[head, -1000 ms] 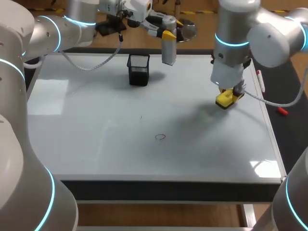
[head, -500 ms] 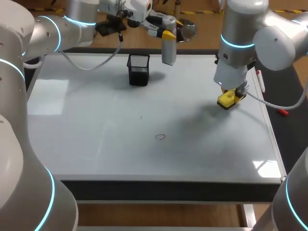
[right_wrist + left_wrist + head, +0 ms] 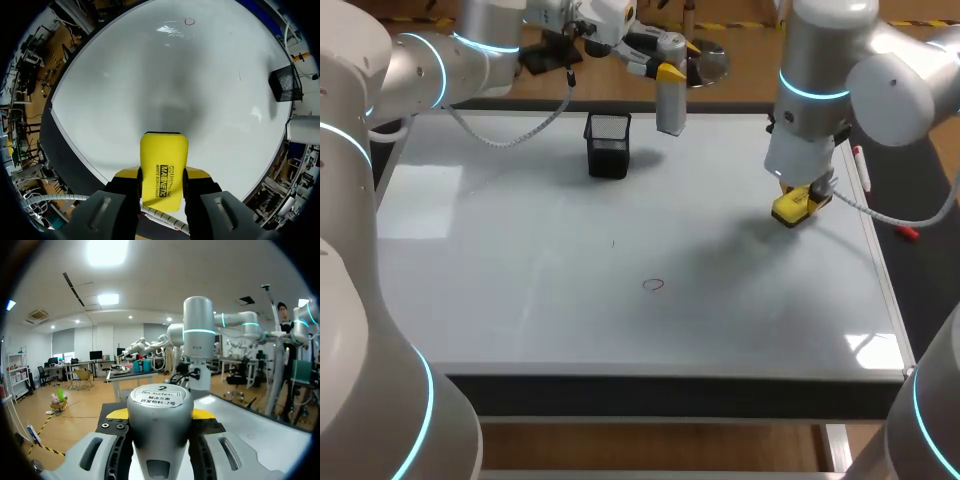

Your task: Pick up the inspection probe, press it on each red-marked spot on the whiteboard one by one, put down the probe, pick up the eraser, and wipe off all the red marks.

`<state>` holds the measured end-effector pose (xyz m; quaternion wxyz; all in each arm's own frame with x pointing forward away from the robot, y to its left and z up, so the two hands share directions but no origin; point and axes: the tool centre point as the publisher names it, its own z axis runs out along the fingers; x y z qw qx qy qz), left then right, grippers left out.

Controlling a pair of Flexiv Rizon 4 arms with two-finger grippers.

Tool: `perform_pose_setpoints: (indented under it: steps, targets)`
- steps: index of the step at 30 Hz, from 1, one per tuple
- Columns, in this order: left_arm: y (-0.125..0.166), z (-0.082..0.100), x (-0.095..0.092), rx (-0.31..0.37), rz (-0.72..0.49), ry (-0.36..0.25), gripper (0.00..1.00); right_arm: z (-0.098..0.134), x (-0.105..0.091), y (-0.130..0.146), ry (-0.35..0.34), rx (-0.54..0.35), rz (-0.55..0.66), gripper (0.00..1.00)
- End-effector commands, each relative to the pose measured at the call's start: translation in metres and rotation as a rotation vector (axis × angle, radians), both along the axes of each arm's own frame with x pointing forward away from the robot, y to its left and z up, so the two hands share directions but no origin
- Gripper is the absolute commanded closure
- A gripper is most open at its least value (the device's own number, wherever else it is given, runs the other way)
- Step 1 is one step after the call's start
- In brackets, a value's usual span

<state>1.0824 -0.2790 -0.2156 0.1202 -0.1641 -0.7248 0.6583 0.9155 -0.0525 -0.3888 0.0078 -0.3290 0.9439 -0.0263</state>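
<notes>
Left hand: your left hand (image 3: pixel 678 58) sits at the far edge of the whiteboard (image 3: pixel 520 300), both yellow-tipped fingers clamped on the inspection probe (image 3: pixel 670 100) from two sides.
Probe: a grey cylinder hanging upright from that hand, just beside the black mesh basket (image 3: pixel 608 145). From the left wrist view you see its flat labelled cap between the fingers. Its lower end hangs clear of the board.
Right hand: your right hand (image 3: pixel 164 175) points down over the right part of the whiteboard, its fingers closed on the yellow eraser (image 3: pixel 163 160), one on each long side.
Eraser: it sticks out ahead of the fingers towards the board, with a soft grey shadow on the white surface beneath it.
Red mark: one small red ring (image 3: pixel 654 285) lies near the middle of the board, well apart from both hands.
Other mark: a thin short stroke (image 3: pixel 613 242) sits between the ring and the basket; its colour is too faint to tell.
Basket: stands upright on the board's far part.
Bench: on the dark strip of bench (image 3: pixel 920 280) beside the board's right edge you have a marker pen (image 3: pixel 861 165) and, nearer you, a small red cap (image 3: pixel 907 232).
</notes>
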Motion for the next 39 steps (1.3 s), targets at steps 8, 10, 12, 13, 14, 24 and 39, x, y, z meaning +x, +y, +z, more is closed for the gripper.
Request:
perform_pose_setpoints:
  steps: [8,10,12,13,14,24,39]
  targets:
    - [0.005,0.001,-0.036,0.037,-0.352,-0.005,1.0,0.001,0.0,-0.001,-0.001,-0.003,0.002,1.0]
    - [0.007,0.002,-0.046,0.038,-0.363,-0.005,1.0,0.001,0.0,-0.001,-0.001,-0.003,0.002,1.0]
    - [0.009,0.003,-0.058,0.037,-0.371,-0.008,1.0,0.001,0.0,-0.001,-0.001,-0.003,0.002,1.0]
    - [0.01,0.004,-0.064,0.037,-0.375,-0.01,1.0,0.001,0.0,-0.001,-0.001,-0.003,0.002,1.0]
    - [0.011,0.004,-0.07,0.034,-0.378,-0.015,1.0,0.001,0.0,-0.001,-0.001,-0.003,0.002,1.0]
    - [0.024,0.012,-0.128,0.005,-0.376,-0.051,1.0,0.001,0.0,-0.001,-0.001,-0.003,0.002,1.0]
    - [0.033,0.011,-0.206,-0.019,-0.386,-0.097,1.0,0.001,0.0,-0.001,-0.001,-0.003,0.002,1.0]
